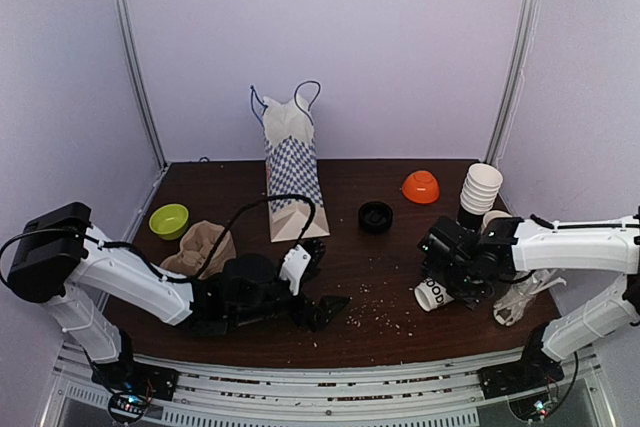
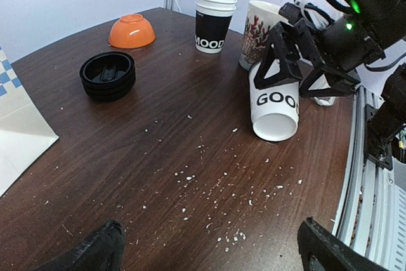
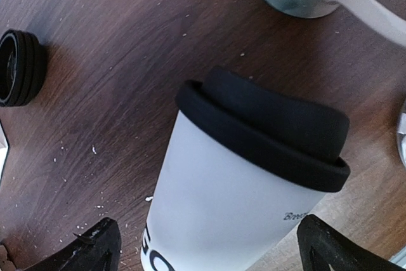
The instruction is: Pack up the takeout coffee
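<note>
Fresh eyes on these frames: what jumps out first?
The takeout coffee lies on its side near the right front edge, black lid on, with the right end effector open astride it. At the back centre a blue-checked paper bag stands upright. Pale crumbs litter the dark tabletop between the arms.

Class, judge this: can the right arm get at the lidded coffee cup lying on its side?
Probably yes: the right gripper, open, straddles the takeout coffee, with nothing in between.
</note>
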Tool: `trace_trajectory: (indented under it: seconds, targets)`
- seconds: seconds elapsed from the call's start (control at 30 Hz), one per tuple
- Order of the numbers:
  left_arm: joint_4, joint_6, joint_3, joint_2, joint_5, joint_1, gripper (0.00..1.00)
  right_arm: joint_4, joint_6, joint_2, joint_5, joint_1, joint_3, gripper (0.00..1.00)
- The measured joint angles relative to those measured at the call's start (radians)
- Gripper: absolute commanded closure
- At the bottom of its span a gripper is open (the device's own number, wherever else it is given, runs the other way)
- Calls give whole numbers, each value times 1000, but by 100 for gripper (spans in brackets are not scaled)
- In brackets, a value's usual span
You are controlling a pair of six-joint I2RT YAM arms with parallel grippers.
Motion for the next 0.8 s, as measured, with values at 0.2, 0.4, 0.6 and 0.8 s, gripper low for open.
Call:
trace_trajectory:
  seconds: [0.2, 0.4, 0.6, 0.8]
  targets:
    - [0, -5, 0, 0, 5, 0, 2, 56, -64, 60, -14, -7, 0, 4]
    - [0, -10, 0, 0, 7, 0, 2, 119, -126, 90, -23, -41, 0, 9]
    - [0, -15, 0, 0, 8, -2, 2, 174, -174, 126, -38, -59, 2, 9]
    - [0, -19, 0, 0, 8, -2, 2, 212, -212, 167, -56, -75, 7, 18]
